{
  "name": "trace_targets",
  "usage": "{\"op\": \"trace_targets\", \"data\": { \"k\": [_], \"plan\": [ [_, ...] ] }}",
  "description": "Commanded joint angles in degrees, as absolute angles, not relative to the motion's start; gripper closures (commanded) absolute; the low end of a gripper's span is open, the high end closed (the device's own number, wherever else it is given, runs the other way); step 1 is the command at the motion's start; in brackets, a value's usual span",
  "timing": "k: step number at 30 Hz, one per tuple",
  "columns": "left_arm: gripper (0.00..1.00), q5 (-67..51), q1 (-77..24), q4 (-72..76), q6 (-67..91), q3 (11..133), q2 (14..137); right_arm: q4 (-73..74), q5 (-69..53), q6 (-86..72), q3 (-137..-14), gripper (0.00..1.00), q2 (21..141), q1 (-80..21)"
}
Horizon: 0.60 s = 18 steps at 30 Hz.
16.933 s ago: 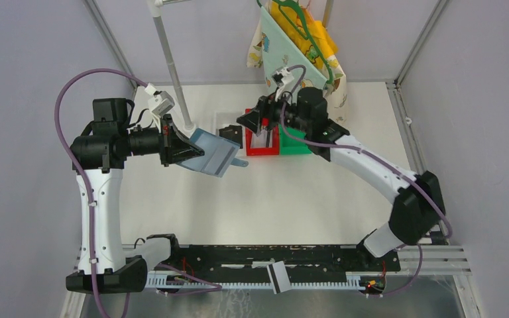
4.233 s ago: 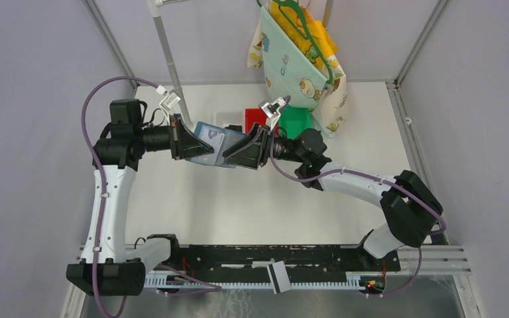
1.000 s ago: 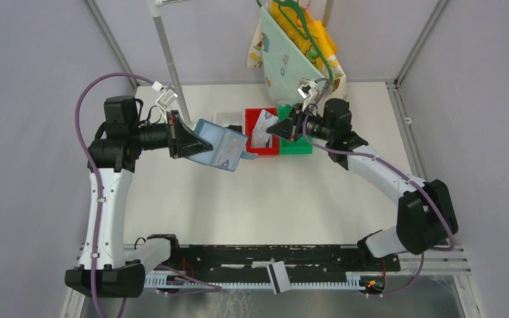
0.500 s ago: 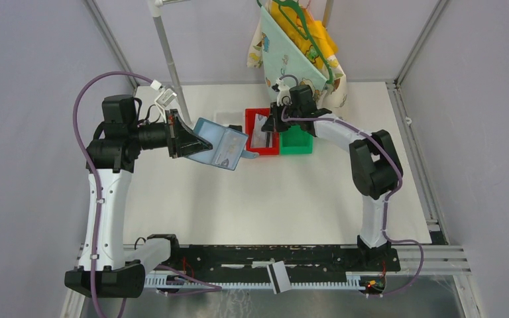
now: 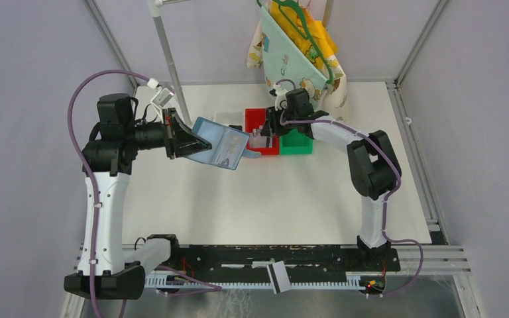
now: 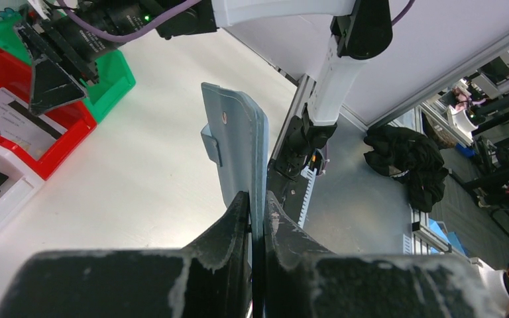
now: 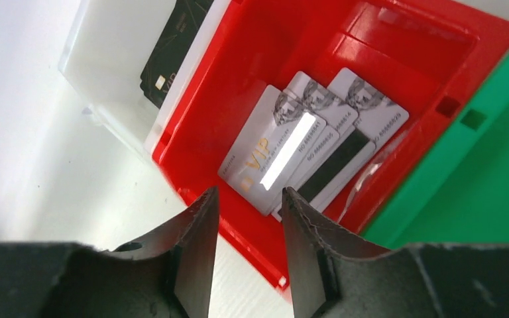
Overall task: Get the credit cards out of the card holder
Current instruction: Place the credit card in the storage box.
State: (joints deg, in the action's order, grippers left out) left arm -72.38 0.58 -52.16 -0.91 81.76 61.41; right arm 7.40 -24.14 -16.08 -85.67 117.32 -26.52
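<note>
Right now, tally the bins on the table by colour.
White bin: 1
Red bin: 1
Green bin: 1
Total: 3

credit cards (image 7: 268, 156) in middle bin (image 7: 384, 46) | card holder (image 5: 220, 147) left of it

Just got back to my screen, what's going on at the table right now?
The left gripper is clamped on the opened teal card holder, holding it up off the table. The right gripper hangs open and empty over the red bin, where three pale cards lie overlapping. A black card lies in the white bin next to it. Whether any cards remain in the holder is not clear.
</note>
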Motion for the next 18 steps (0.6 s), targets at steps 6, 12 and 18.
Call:
{"op": "trace_targets", "data": {
  "k": [6, 12, 18],
  "plan": [
    [0.98, -75.1, 0.7, -48.7, -0.3, 84.1, 60.3, -11.3, -28.5, -23.7, -67.7, 0.3, 89.1, -28.5],
    [0.98, -73.4, 0.7, -33.0, 12.2, 79.3, 57.3, -53.6, -38.1, -51.2, -42.3, 0.06, 73.7, -29.3],
    [0.98, -69.9, 0.7, -14.8, 28.5, 73.5, 55.4, -75.5, -31.4, -61.6, -31.8, 0.02, 71.0, -37.3]
  ]
}}
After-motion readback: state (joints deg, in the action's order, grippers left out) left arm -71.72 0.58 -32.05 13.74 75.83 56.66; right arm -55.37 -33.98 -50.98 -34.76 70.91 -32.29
